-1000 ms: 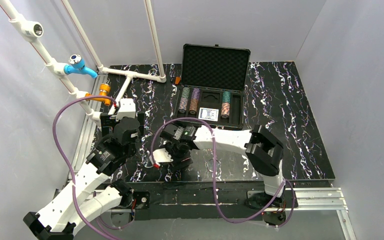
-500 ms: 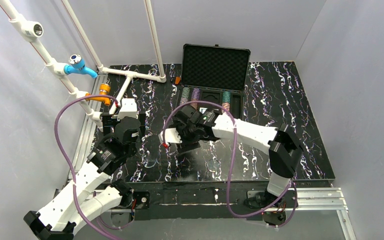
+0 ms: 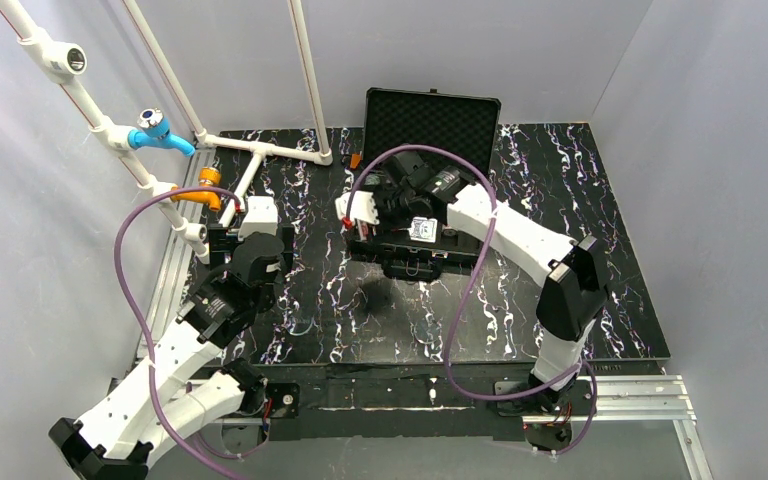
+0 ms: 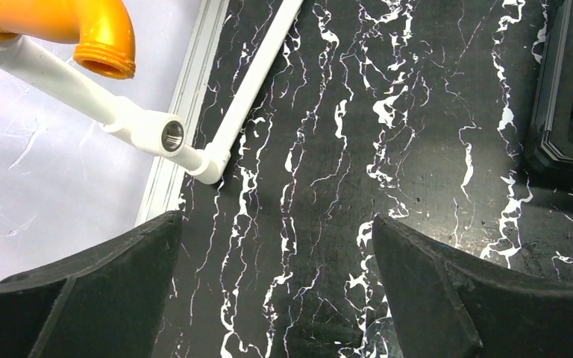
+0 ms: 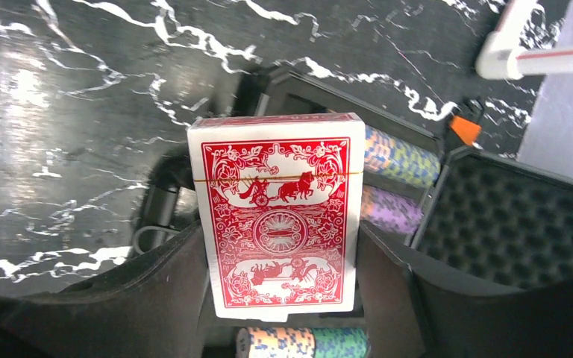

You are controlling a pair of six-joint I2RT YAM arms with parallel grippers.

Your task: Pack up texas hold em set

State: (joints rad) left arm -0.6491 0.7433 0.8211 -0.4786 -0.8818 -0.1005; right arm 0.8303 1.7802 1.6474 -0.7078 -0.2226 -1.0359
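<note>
Right gripper (image 5: 280, 233) pinches red deck (image 5: 276, 186) across its long edges, over case's (image 3: 430, 120) left chip rows (image 5: 399, 156); blue deck (image 3: 421, 228) sits mid-case. Left gripper (image 4: 276, 294) spread, well left of case.

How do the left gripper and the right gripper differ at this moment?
The left gripper is open and empty; the right gripper is shut on the red-backed deck. The left gripper hangs over the marbled table near a white pipe; the right gripper is over the open case, above the chips. Both have black fingers.
</note>
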